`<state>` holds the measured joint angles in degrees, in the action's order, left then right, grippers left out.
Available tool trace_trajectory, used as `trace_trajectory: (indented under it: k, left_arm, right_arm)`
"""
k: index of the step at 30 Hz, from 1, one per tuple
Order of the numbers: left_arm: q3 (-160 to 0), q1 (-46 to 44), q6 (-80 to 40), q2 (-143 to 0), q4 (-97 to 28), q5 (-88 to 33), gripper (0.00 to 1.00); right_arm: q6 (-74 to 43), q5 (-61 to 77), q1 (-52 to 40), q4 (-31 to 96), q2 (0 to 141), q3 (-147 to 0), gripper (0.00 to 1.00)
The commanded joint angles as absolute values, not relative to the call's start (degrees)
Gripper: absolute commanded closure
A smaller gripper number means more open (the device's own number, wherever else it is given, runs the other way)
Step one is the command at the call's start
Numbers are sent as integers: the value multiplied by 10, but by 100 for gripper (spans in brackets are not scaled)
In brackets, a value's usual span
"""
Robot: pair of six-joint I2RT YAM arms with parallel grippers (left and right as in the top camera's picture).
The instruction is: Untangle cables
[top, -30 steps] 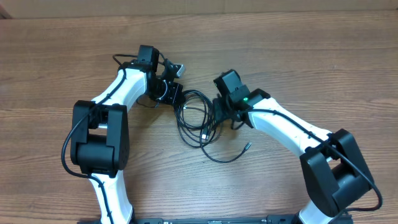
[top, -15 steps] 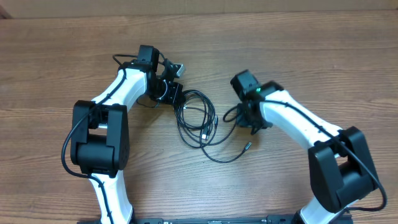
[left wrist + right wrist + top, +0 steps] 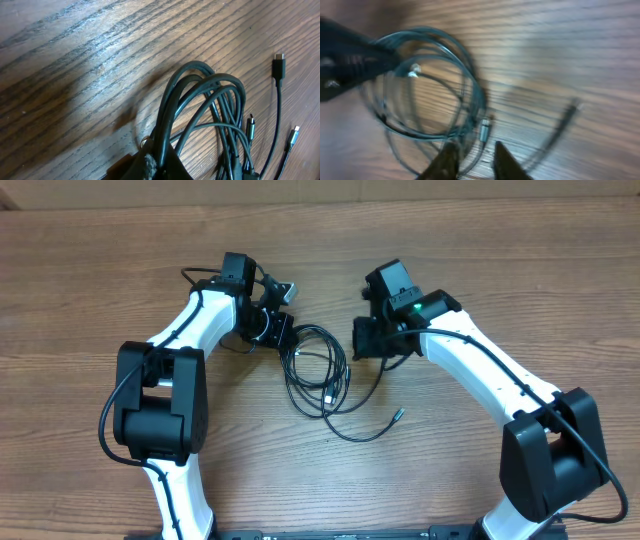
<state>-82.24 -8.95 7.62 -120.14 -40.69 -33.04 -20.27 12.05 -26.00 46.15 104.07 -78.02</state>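
Nearest you, a loose plug tip [image 3: 397,416] lies on the bench [image 3: 500,260], trailing from the cables [image 3: 166,112] — a black coil between the two arms. Beyond it, your left end effector [image 3: 277,332] is clamped on the coil's upper-left edge. Your right end effector [image 3: 472,160] hovers just right of the coil — fingers slightly parted.

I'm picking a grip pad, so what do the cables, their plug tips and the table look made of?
Cables: black rubbery or plastic jacket, slight sheen, bending in smooth loops. Plug tips: likely metal, silver-grey and glinting, on black moulded ends. Table: wood or wood-look laminate, matte brown with grain lines.
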Motion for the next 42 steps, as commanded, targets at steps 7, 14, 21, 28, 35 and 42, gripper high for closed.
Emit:
trace_trajectory:
  k: [7,14,21,28,35,42]
  left_arm:
    - [-830,-87,72,-1208,-405,-346,96]
    - [-830,-87,72,-1208,-405,-346,95]
    - [-830,-86,72,-1208,-405,-346,96]
    - [-830,-87,72,-1208,-405,-346,95]
    - [-830,-87,72,-1208,-405,-346,95]
    - [-830,-87,72,-1208,-405,-346,95]
  right_arm:
    - [-145,173,-296,423,1042,-742,49]
    - [-145,173,-321,389,1065,-727,48]
    - [-145,166,-340,347,1087,-727,45]
    - [-144,166,-342,339,1114,-727,43]
    - [-132,166,-342,339,1117,-727,42]
    - [-130,166,-342,338,1117,-727,39]
